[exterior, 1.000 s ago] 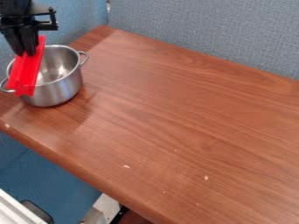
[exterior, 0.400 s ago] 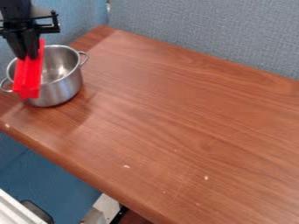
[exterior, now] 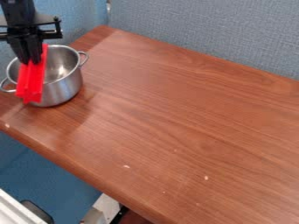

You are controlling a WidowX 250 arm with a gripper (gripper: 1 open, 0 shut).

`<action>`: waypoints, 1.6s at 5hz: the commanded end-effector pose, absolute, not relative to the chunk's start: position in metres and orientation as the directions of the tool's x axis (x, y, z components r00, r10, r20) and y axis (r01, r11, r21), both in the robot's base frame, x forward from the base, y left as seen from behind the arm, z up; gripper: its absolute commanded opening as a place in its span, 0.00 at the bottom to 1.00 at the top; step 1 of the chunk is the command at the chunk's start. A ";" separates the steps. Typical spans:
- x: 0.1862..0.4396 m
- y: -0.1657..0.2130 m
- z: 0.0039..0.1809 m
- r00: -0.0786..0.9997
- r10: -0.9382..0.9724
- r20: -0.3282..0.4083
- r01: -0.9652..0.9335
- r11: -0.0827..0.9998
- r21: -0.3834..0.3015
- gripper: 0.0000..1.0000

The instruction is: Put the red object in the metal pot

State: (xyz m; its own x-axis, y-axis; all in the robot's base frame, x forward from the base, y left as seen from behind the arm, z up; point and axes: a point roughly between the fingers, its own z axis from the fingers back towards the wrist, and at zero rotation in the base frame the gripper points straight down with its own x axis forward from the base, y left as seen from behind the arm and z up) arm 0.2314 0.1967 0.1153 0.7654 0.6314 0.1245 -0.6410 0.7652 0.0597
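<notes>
Red object: one, a long flat bright red bar (exterior: 30,75), hanging nearly upright from the gripper, its upper end up at the fingers and its lower end down in front of the pot's near wall, around the left rim.
Where it sits: over the left side of the pot; from here I cannot tell whether its lower end is inside the rim or just outside it against the wall.
Metal pot: one, small, round and shiny (exterior: 56,77), standing upright near the far left corner of the table, its open mouth facing up.
Pot's contents: I can see pale bare metal inside and nothing else.
Gripper: one, dark (exterior: 28,45), pointing straight down above the pot's left edge, with the arm rising out of the top of the view.
Jaws: pressed close together, pinching the top end of the red bar.
Table: one, reddish-brown wood (exterior: 176,114), its long top running off to the right, with a few small pale specks near the front edge.
Wall: grey-blue textured panel (exterior: 211,31) behind the table.
In the way: the red bar and the gripper cover part of the pot's left rim.
</notes>
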 end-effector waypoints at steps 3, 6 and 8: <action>0.227 0.211 0.113 0.797 0.583 0.157 -0.597 0.801 0.054 0.00; 0.218 0.207 0.097 0.782 0.605 0.148 -0.615 0.788 0.026 0.00; 0.220 0.211 0.086 0.729 0.659 0.184 -0.674 0.739 0.020 0.00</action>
